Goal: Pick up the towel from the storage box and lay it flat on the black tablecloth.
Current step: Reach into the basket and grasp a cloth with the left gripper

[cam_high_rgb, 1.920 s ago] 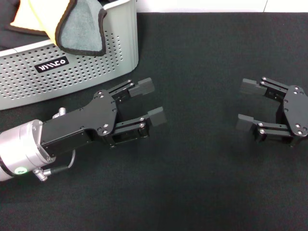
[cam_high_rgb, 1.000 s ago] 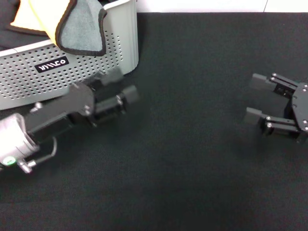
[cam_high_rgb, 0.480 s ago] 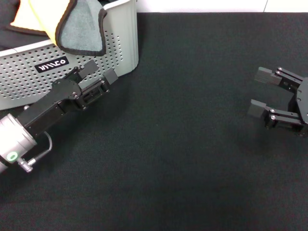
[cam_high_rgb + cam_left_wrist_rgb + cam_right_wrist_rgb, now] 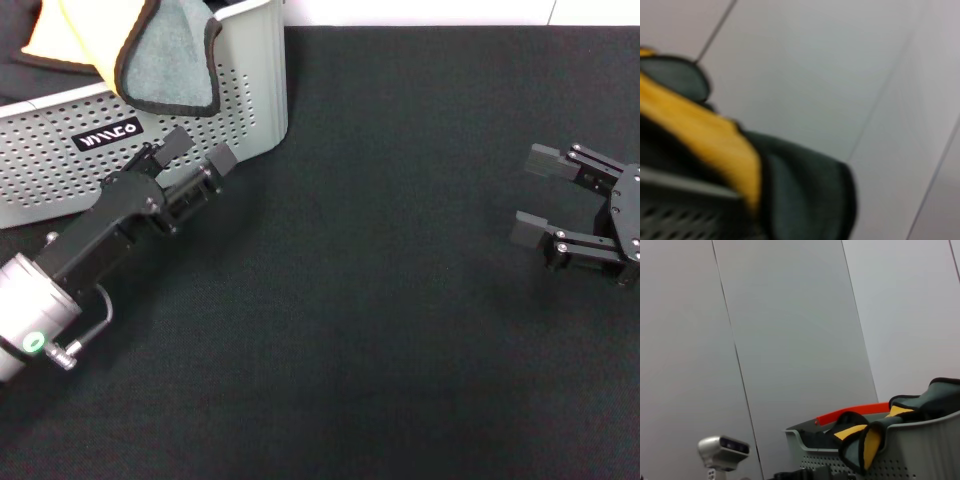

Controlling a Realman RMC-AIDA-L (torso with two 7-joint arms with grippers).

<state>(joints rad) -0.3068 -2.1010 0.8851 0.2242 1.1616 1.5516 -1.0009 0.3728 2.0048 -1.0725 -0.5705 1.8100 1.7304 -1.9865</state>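
Observation:
The towel (image 4: 165, 60), yellow-orange and grey with dark trim, hangs over the front rim of the storage box (image 4: 245, 100) at the far left. It also shows in the left wrist view (image 4: 715, 142) and in the right wrist view (image 4: 865, 440). My left gripper (image 4: 200, 150) is open and empty, its fingertips close to the box's perforated front wall, just below the hanging towel. My right gripper (image 4: 537, 195) is open and empty, well above the black tablecloth (image 4: 380, 300) at the right edge.
Dark clothing (image 4: 15, 30) lies in the box beside the towel. The box has a black logo label (image 4: 108, 133) on its front wall. A white surface (image 4: 420, 12) borders the cloth at the back. An orange-red edge (image 4: 855, 412) shows behind the box in the right wrist view.
My left gripper has swung from the middle of the cloth back and left, up to the box's front wall. My right gripper has drawn off toward the right edge.

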